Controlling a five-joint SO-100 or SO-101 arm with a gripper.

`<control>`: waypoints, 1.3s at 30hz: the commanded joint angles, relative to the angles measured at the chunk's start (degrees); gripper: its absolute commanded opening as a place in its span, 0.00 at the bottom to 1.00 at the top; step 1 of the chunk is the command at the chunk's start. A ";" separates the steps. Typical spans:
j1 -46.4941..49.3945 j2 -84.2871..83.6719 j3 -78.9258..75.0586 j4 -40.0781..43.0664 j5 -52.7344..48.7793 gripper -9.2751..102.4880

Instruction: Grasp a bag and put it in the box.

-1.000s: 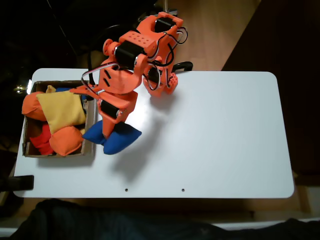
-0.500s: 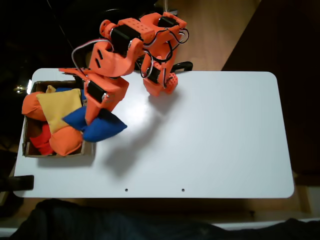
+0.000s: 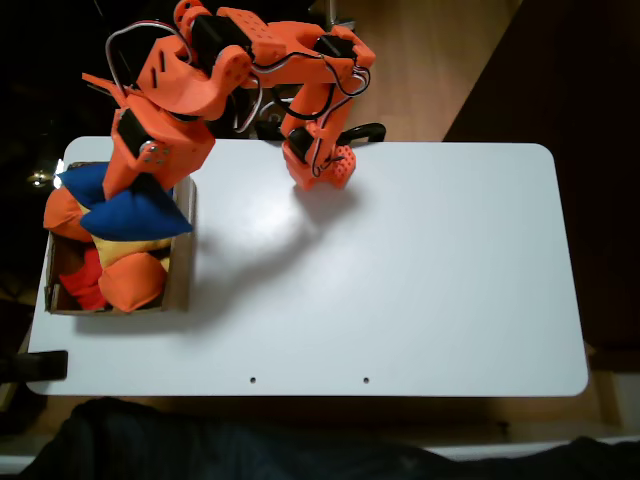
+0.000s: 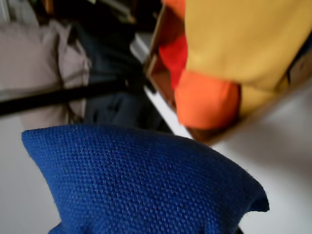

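Leftward since a second ago, my orange pincer (image 3: 138, 190) now hangs over the shallow brown cardboard box (image 3: 183, 262), clamped on the soft dark blue fabric beanbag (image 3: 135, 215).

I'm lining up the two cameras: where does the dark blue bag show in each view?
Fixed view: the blue bag hangs at upper left, over the box, under the orange gripper.
Wrist view: the blue bag fills the lower half, close up.
Shared landmark: the yellow beanbag in the box.

Dark blue bag (image 3: 135, 212) (woven texture); brown box (image 3: 183, 262); yellow beanbag (image 4: 243, 39); orange arm (image 3: 190, 70); white table (image 3: 400, 270).
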 commanded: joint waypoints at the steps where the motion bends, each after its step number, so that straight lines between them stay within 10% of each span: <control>1: 2.37 -1.23 -6.33 -1.85 -0.62 0.18; 39: 12.30 -38.06 -29.97 -2.99 -1.76 0.18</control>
